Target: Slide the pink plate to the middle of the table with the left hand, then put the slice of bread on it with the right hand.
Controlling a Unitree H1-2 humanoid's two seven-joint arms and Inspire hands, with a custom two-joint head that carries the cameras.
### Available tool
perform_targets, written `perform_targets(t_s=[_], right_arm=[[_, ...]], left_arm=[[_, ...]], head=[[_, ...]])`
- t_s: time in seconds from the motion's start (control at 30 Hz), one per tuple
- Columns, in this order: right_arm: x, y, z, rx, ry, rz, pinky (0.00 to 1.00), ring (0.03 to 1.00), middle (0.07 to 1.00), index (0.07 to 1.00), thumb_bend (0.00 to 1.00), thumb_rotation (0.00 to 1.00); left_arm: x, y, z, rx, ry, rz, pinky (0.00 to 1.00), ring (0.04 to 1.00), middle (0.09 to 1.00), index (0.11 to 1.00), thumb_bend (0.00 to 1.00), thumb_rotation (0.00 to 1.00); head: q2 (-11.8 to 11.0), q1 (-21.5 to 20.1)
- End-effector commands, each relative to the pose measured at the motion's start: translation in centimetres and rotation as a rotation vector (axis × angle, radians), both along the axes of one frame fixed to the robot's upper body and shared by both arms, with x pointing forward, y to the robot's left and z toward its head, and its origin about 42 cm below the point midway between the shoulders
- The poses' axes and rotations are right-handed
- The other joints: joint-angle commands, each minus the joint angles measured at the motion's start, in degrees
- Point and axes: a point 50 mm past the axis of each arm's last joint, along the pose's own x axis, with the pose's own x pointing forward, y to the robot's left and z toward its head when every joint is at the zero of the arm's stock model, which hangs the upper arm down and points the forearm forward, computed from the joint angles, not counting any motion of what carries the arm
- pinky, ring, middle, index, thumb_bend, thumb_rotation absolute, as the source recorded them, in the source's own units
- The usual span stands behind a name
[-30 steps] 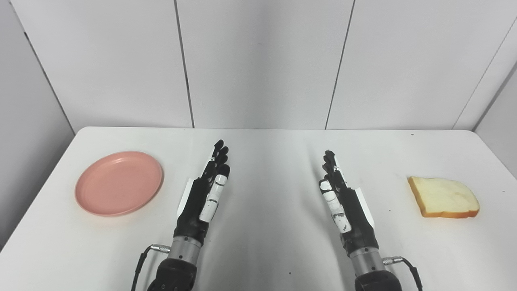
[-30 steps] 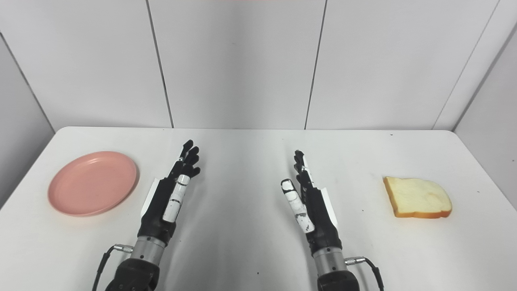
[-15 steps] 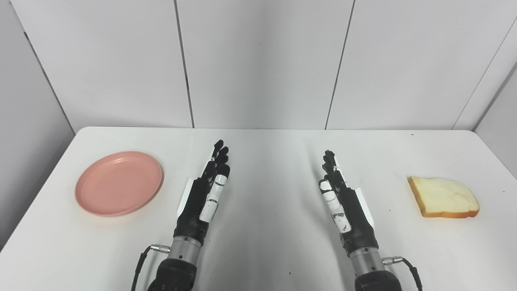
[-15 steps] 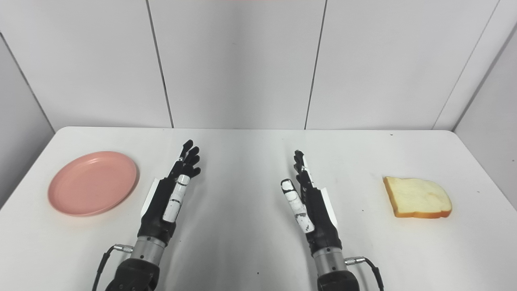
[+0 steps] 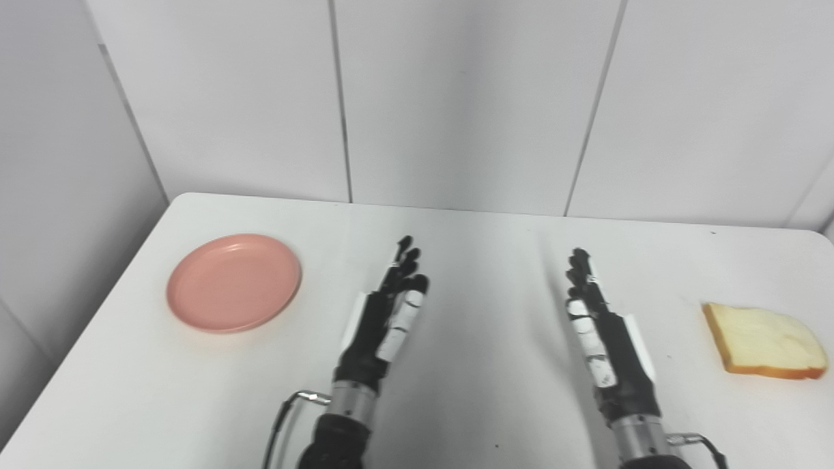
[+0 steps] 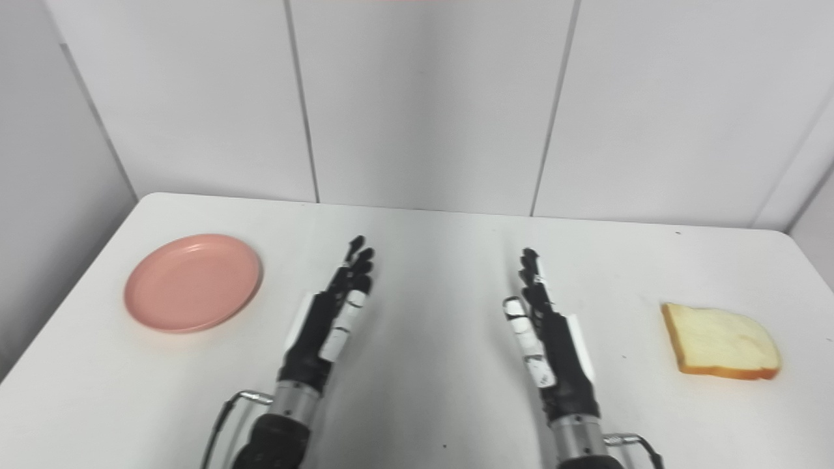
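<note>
I had both arms reaching up from the bottom edge over the plain white rectangular table point(image 5: 469, 404), forearms roughly parallel and well apart, each leaning slightly toward the middle. My black-and-white left hand point(image 5: 386, 321) was stretched flat with the fingers point(image 5: 406, 255) straight and pointing away from me toward the grey panelled back wall point(image 5: 456, 98); they lay close together rather than fanned, and the white-clad thumb sat alongside the palm. It held nothing and touched nothing I could make out. My black-and-white right hand point(image 6: 546, 335) mirrored it: fingers extended and pointing toward the far edge, thumb lying along the inner side, palm turned inward, nothing in its grasp. A thin cable point(image 5: 287, 417) looped out beside the left wrist, and another showed at the right wrist near the bottom edge.

The round pink plastic plate point(image 5: 234, 283) lay flat on the left part of the table, well clear of the left hand and off to that hand's outer side, its dish bare. The pale slice of bread with a golden-brown crust point(image 6: 720, 342) lay flat near the table's right edge, well apart from the right hand. Between the two hands the tabletop showed only a few dark specks.
</note>
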Motion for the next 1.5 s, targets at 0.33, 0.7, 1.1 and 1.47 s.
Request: perform_targets(t_s=[0.33,0.7,1.1,1.47], right_arm=[[0.5,-0.8,1.7,0.049,-0.096,0.044,1.00,1.000,1.000,1.000,0.74,1.00],[0.1,-0.3,2.2,0.071,-0.088,0.048,1.00,1.000,1.000,1.000,0.75,1.00],[-0.2,0.6,2.0,0.081,-0.092,0.059,1.00,1.000,1.000,1.000,0.70,1.00],[-0.1,0.8,2.1,0.104,-0.089,0.056,1.00,1.000,1.000,1.000,0.70,1.00]], left_arm=[[1.3,-2.5,1.9,-0.030,-0.099,0.022,0.70,0.898,0.919,0.912,0.61,1.00],[0.9,-1.9,2.4,-0.048,-0.084,0.016,0.68,0.838,0.918,0.925,0.62,1.00],[2.6,0.7,5.7,-0.083,-0.108,-0.067,0.89,0.928,0.940,0.929,0.66,1.00],[4.3,5.1,11.4,-0.146,-0.177,-0.072,0.94,0.942,0.953,0.942,0.63,1.00]], head=[[-0.9,3.3],[-0.5,4.4],[-1.1,6.7],[-1.8,8.9]])
